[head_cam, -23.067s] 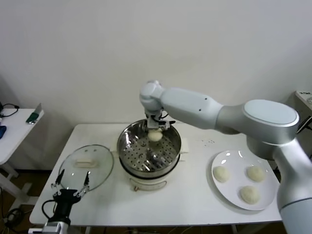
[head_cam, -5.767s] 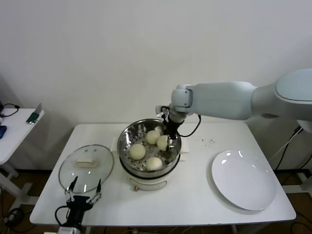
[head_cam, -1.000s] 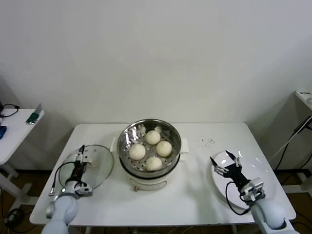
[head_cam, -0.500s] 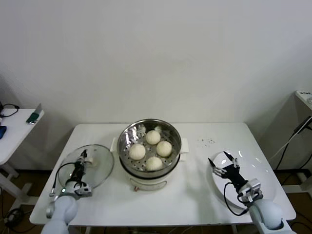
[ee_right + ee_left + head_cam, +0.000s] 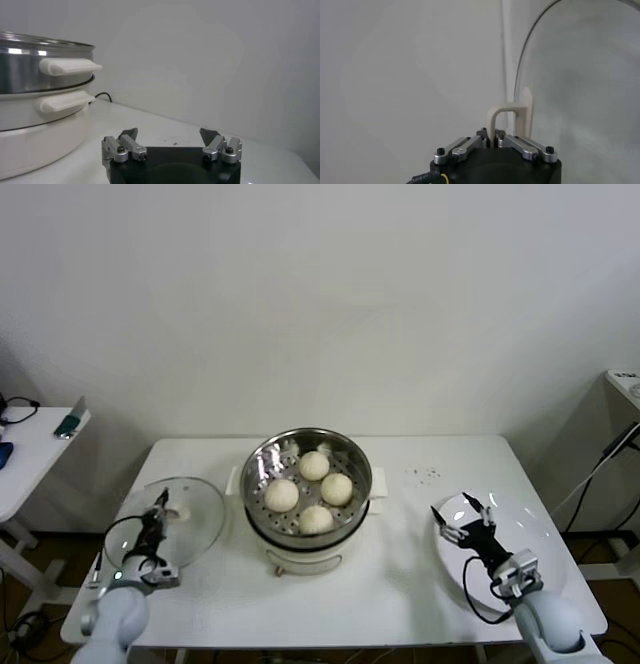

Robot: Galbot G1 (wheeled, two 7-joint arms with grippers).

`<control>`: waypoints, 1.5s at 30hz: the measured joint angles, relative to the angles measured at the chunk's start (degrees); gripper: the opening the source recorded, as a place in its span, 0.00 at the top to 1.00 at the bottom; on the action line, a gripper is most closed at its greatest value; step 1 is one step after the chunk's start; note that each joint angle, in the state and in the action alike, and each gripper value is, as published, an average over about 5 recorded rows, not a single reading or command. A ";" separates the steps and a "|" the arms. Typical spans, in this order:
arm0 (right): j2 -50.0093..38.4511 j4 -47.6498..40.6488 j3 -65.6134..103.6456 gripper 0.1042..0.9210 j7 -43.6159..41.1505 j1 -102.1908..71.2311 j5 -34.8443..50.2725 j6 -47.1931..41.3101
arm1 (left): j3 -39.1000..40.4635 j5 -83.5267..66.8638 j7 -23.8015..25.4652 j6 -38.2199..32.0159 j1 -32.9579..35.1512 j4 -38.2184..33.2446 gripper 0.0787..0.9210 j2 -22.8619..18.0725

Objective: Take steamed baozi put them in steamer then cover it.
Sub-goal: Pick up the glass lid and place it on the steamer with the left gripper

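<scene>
Head view shows the left pincer (image 5: pixel 152 529) pinching the cover (image 5: pixel 190 519) by its handle, the steamer (image 5: pixel 306 484) to its right, nearer than the spread right pincer (image 5: pixel 470 519).

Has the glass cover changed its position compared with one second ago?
Yes. The cover, gripped at its handle by the left hand, now sits tilted and slightly farther from the steamer, toward the table's left edge.
</scene>
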 measured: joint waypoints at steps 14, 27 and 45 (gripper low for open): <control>-1.11 -1.68 -0.75 0.12 -0.14 1.68 0.09 0.34 | -2.00 -2.11 3.30 11.31 11.66 -22.10 0.91 3.95; -1.22 -4.10 -2.63 0.12 -0.37 4.22 -0.03 0.66 | 2.75 -7.29 6.55 25.51 14.11 -37.55 0.91 14.01; -0.24 -6.60 -3.42 0.12 -0.71 6.64 -0.90 0.80 | 32.87 -3.65 19.61 41.61 -6.93 -39.86 0.91 13.53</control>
